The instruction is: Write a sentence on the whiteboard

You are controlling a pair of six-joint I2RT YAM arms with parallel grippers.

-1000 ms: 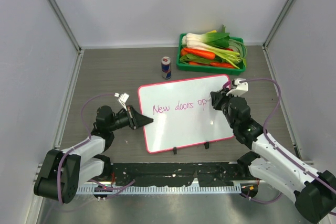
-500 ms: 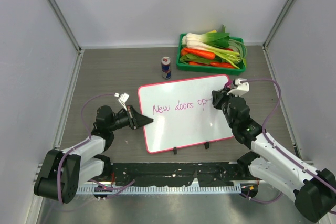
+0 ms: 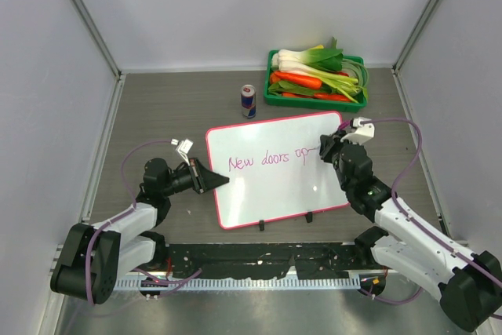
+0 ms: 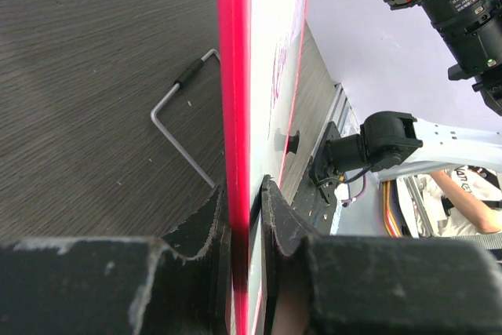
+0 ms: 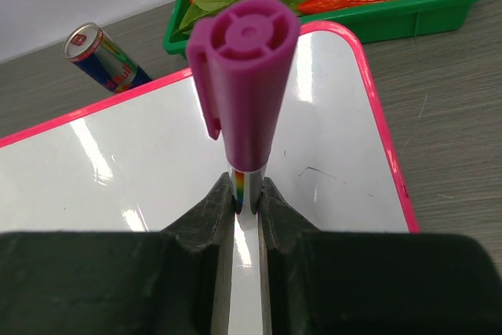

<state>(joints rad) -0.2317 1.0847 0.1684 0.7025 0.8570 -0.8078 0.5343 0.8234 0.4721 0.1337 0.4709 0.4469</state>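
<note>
The whiteboard (image 3: 271,186) lies in the table's middle, white with a pink-red frame and two black feet at its near edge. Pink cursive writing (image 3: 267,160) on it reads "New doors op". My left gripper (image 3: 218,181) is shut on the board's left edge; the left wrist view shows the red frame (image 4: 234,115) clamped between the jaws of that gripper (image 4: 243,202). My right gripper (image 3: 323,149) is shut on a marker (image 5: 245,92) with a purple cap on its back end, held over the board (image 5: 141,170) at the writing's right end. The tip is hidden.
A green tray (image 3: 315,100) of vegetables stands at the back right. A drink can (image 3: 248,101) stands just behind the board, and also shows in the right wrist view (image 5: 102,56). A bent metal rod (image 4: 182,119) is underneath the board.
My right gripper has moved a little to the right along the line of writing with the marker. The left gripper and the board have not moved.
</note>
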